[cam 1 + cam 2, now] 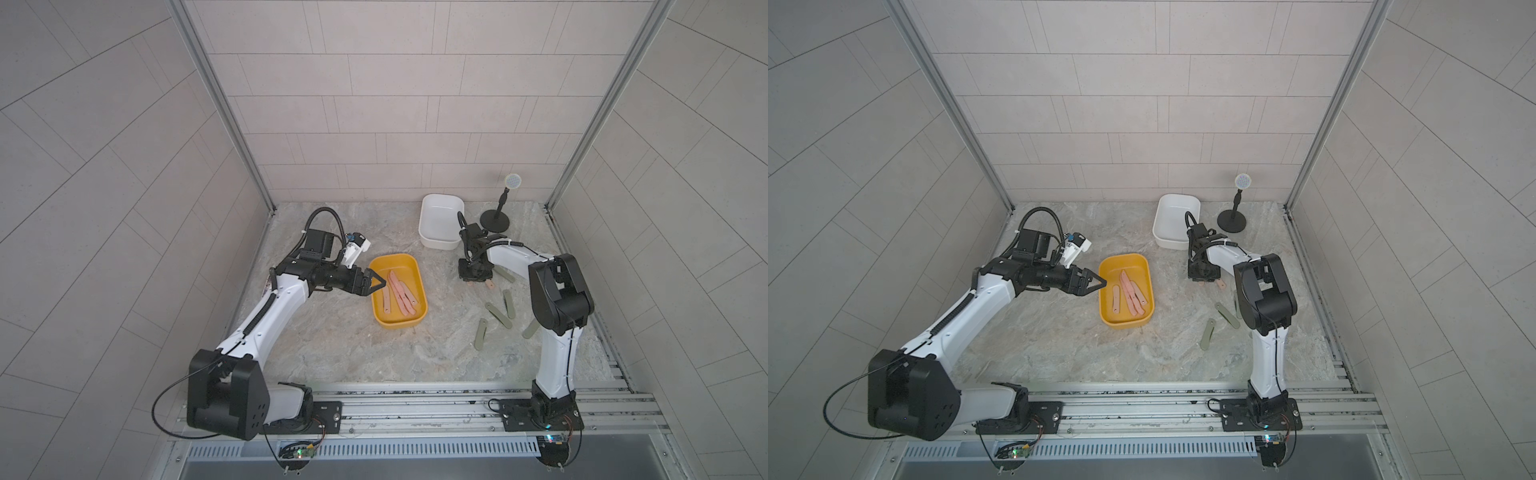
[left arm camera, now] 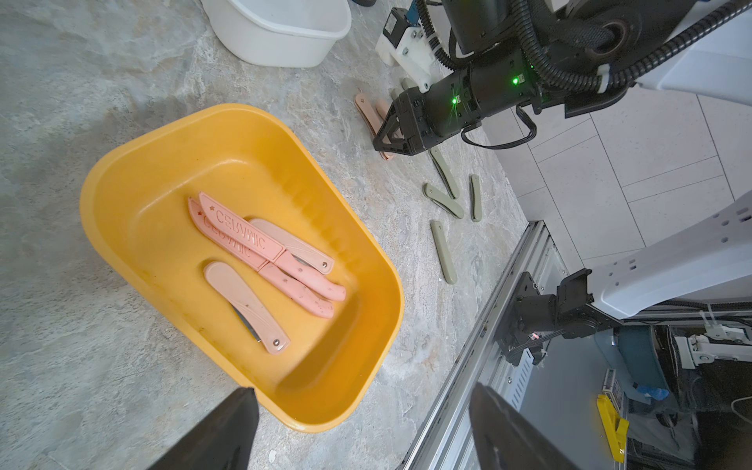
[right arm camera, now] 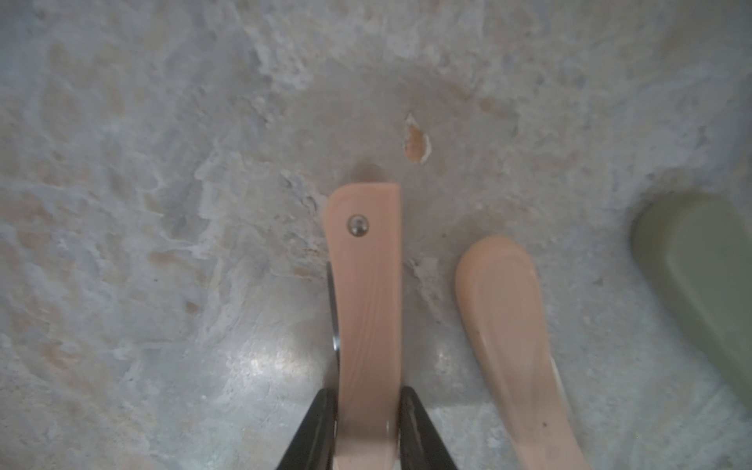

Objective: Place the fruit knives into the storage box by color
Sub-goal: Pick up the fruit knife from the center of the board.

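Observation:
Several salmon-pink fruit knives (image 2: pixel 264 252) lie in the yellow storage box (image 1: pixel 392 256). My left gripper (image 2: pixel 362 411) hangs open and holds nothing at that box's left rim, as both top views show (image 1: pixel 1100 284). My right gripper (image 3: pixel 368 407) is down at the table, shut on a pink folding fruit knife (image 3: pixel 366 293). A second pink knife (image 3: pixel 504 309) lies beside it. Several grey-green knives (image 1: pixel 498 313) are scattered on the table to the right, partly hidden under my right arm. The white storage box (image 1: pixel 441 220) at the back holds nothing.
A black stand with a round head (image 1: pixel 494 220) is at the back right, next to the white box. An aluminium rail (image 1: pixel 415 399) runs along the table's front edge. Tiled walls close in the left, back and right sides.

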### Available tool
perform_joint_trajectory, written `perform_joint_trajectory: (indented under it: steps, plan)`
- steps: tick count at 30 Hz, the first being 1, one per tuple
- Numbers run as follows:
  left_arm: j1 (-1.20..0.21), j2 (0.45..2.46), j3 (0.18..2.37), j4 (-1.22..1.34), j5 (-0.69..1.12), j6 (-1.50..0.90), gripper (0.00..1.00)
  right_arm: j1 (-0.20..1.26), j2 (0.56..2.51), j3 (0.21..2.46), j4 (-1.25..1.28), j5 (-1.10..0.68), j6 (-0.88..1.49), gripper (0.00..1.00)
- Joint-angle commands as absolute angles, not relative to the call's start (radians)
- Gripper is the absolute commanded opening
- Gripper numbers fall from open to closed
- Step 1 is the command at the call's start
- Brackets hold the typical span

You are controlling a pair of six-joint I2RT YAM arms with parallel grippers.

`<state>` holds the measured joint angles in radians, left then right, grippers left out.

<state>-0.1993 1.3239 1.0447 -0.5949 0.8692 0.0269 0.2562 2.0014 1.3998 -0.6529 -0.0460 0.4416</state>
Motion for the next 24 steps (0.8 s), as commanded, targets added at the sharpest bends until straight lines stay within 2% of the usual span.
perform_joint_trajectory:
  steps: [1, 24]
  plan:
    - [-0.200, 1.306, 1.039, -0.594, 0.868, 0.051, 0.88, 0.253, 2.003, 1.381, -0.678, -0.046, 0.431, 0.28]
    - [-0.135, 1.303, 1.031, -0.606, 0.892, 0.046, 0.88, 0.370, 1.956, 1.311, -0.707, -0.059, 0.452, 0.26]
